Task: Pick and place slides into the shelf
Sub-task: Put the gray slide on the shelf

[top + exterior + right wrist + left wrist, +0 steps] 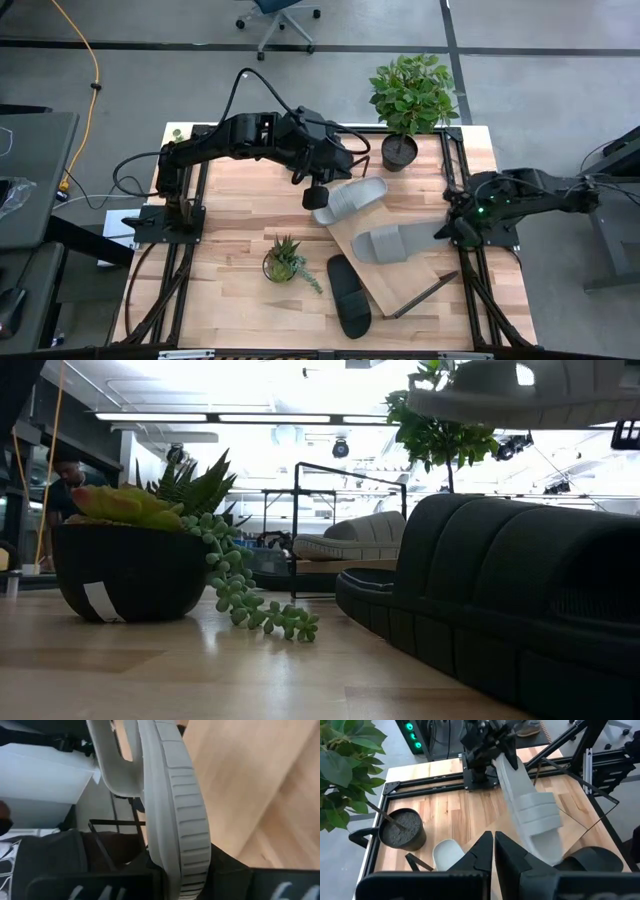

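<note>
- Left pincer: clenched above the end of one grey slide, at the upper corner of the shelf. There is no contact: the left wrist view shows the fingers pressed together with no slide clearly between them.
- Right pincer: clamped on the edge of the second grey slide, which is held in the air above the shelf.
- One black slide lies on the table, touching the shelf's lower-left edge.
- Risk: a closed, empty grasp lifts nothing; dragging the slide could shift the shelf or disturb the succulent pot.
</note>
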Tool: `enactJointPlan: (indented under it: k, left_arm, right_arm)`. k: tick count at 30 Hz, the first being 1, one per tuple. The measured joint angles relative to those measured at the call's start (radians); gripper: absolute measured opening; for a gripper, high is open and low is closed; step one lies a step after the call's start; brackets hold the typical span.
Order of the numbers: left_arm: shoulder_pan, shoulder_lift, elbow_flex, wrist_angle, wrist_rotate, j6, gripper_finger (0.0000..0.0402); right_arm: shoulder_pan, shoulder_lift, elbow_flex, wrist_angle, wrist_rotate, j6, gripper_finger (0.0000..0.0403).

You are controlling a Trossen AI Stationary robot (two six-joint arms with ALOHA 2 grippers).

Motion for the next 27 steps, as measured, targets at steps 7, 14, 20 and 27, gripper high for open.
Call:
enactJointPlan:
  k: [7,14,20,27]
  left_arm:
    - [0.0,0.0,0.0,0.0,0.0,0.0,0.0014]
    - [0.0,0.0,0.0,0.0,0.0,0.0,0.0014]
    - [0.0,0.0,0.0,0.0,0.0,0.0,0.0014]
    - [0.0,0.0,0.0,0.0,0.0,0.001,0.0014]
  right_arm:
    - [-0.087,0.0,-0.138,0.162,-0.105,-0.006,0.0035]
    - [-0.26,0.003,-0.237,0.215,-0.262,-0.05,0.0035]
    - [-0.407,0.03,-0.257,0.234,-0.346,-0.121,0.0035]
    - [-0.543,0.167,-0.257,0.252,-0.447,-0.243,0.0035]
